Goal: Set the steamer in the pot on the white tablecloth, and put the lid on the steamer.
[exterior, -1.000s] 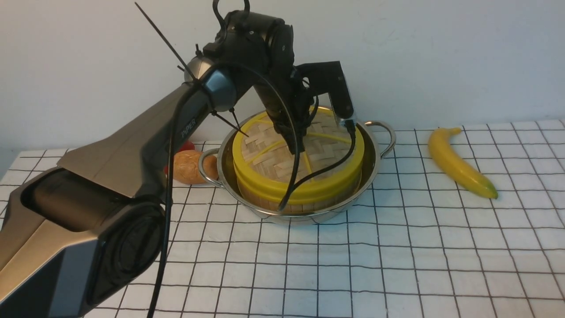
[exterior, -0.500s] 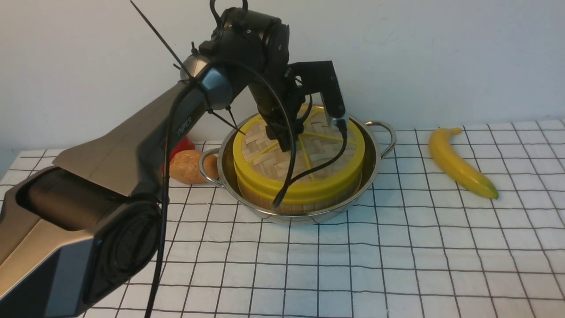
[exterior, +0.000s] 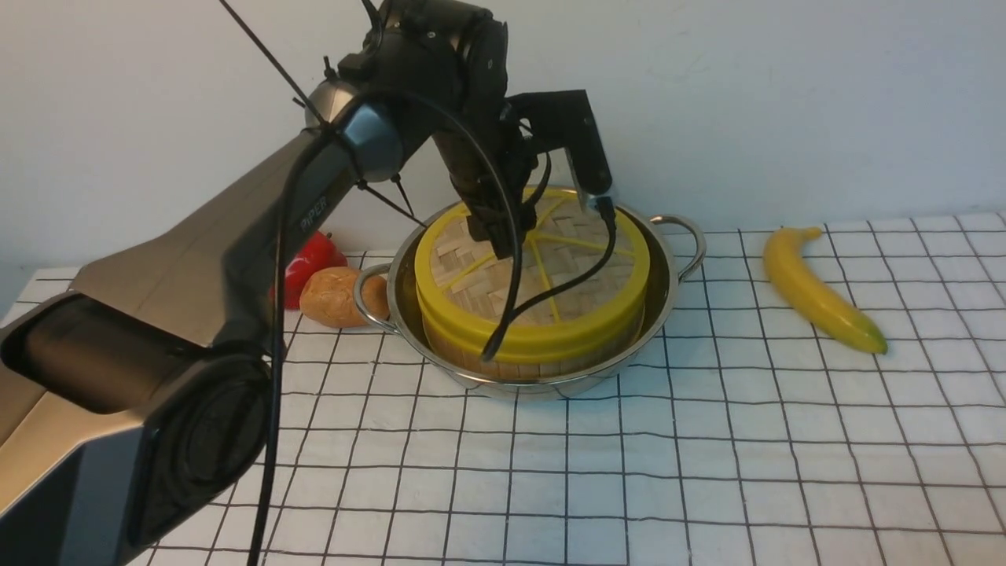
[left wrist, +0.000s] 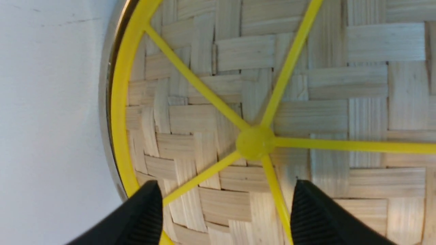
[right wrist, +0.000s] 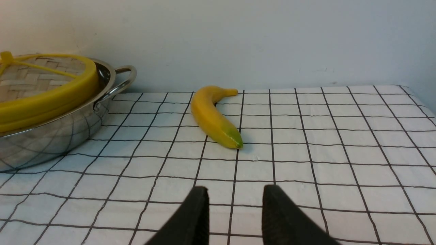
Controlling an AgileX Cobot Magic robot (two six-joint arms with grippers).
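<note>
The shiny steel pot (exterior: 668, 275) stands on the white tablecloth (exterior: 707, 456) at the back centre. Inside it sits the bamboo steamer (exterior: 542, 363), of which only the side wall shows. The woven lid (exterior: 566, 271) with yellow rim and spokes lies flat on top of the steamer. My left gripper (exterior: 491, 232) hangs just above the lid, open. In the left wrist view its fingertips (left wrist: 226, 183) straddle a spoke close to the hub (left wrist: 255, 143), holding nothing. My right gripper (right wrist: 235, 189) hovers low over the cloth, open and empty, right of the pot (right wrist: 51, 139).
A yellow banana (exterior: 817, 291) lies on the cloth right of the pot. A brown bread roll (exterior: 334, 297) and a red pepper (exterior: 310, 263) sit against the pot's left handle. A pale wall stands close behind the pot.
My left gripper has opened, let go of the lid's hub and risen a little. The lid stays flat on the steamer. Pot and banana have not moved.
</note>
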